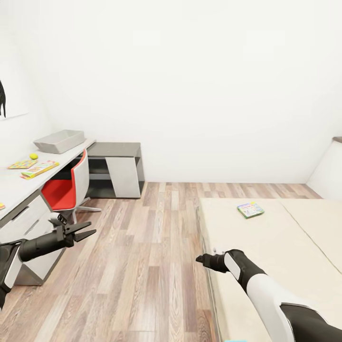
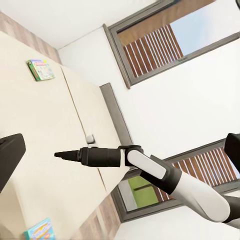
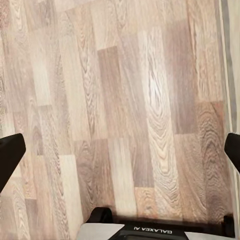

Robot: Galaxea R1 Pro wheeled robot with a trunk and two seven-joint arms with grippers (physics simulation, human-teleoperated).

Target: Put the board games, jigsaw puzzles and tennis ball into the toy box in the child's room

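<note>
Toy box [image 1: 60, 141] is sitting on the tabletop [image 1: 14, 183], well beyond your left jaws [image 1: 85, 232]; both jaws [image 1: 199, 259] are hanging open, empty.

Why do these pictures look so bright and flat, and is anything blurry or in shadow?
Head view: even light, white walls nearly washed out, faint shadow beneath the table; the tennis ball stays sharp. Left wrist view: tilted, the bed pale, shutters crisp. Right wrist view: floor grain sharp, a patch of glare.
</note>
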